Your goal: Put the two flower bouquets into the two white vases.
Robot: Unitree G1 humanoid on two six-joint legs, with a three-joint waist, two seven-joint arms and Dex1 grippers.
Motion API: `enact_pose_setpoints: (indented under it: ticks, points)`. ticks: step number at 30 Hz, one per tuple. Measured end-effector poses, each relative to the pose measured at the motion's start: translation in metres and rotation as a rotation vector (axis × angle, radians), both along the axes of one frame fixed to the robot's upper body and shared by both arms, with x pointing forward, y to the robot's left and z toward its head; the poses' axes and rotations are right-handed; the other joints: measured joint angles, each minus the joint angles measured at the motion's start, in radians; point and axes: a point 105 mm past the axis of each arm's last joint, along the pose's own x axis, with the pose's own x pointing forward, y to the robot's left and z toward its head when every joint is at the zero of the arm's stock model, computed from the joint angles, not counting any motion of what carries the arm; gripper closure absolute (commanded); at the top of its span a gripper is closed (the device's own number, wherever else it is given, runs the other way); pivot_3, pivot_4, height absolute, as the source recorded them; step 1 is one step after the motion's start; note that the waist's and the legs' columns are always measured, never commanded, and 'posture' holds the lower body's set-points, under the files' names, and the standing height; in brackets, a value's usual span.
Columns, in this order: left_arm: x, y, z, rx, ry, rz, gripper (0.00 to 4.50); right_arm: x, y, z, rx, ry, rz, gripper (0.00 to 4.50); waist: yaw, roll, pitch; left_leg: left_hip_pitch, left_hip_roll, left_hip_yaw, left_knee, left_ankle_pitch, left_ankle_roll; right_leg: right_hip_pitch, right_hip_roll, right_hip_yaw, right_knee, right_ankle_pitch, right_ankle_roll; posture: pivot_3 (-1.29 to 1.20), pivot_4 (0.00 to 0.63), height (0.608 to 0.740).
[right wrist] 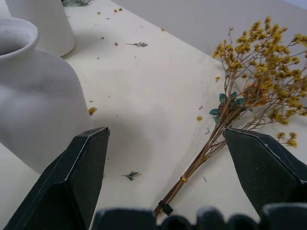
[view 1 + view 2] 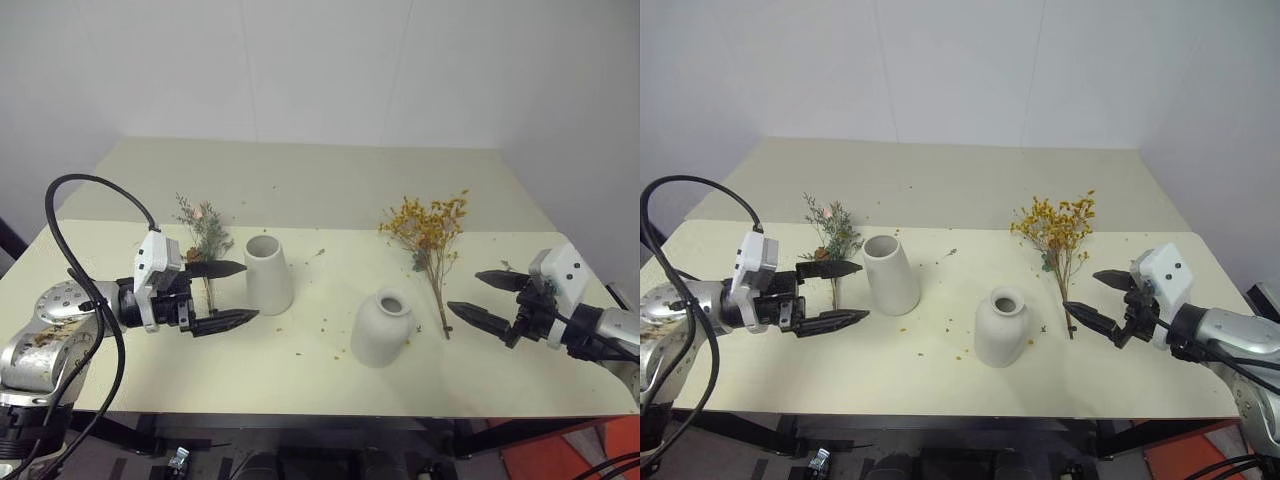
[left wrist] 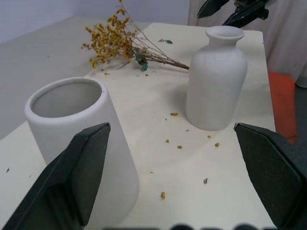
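White unmarked vases [image 2: 269, 273], bouquets [image 2: 428, 235] flat on table; both grippers [image 2: 228, 292] [image 2: 484, 298] spread, empty.

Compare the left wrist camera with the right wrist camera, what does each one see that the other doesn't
Left wrist view alone: the tall vase's open mouth, the whole squat vase with its narrow neck, and the right gripper, open, past it.

Right wrist view alone: the dark tie at the stem ends of the yellow bouquet.

Both: the yellow bouquet lying flat on the table, the two white vases standing empty, scattered petal crumbs, and that arm's own open fingers.
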Motion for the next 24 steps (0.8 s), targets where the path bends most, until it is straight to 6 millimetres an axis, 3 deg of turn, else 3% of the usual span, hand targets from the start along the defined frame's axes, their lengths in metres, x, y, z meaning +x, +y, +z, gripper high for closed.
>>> enact_pose_setpoints:
  ticks: [13,24]
  points:
    - [0.001,-0.004,-0.004,0.0,-0.006,-0.025,0.0,0.005,-0.001,-0.002,-0.02,0.007,-0.035,0.04,-0.001,0.0,0.0,0.0,0.0,0.0,0.0,0.0,0.0,0.0,0.0,0.0,0.0,0.0,0.0,0.0,0.15,0.74]
    - [0.006,-0.014,0.0,-0.013,-0.013,-0.053,0.0,0.05,0.002,-0.01,0.015,0.151,-0.27,0.04,-0.003,0.0,0.0,0.0,0.0,0.0,0.0,0.0,0.0,-0.001,0.001,0.0,0.0,0.001,0.001,0.0,0.15,0.74]
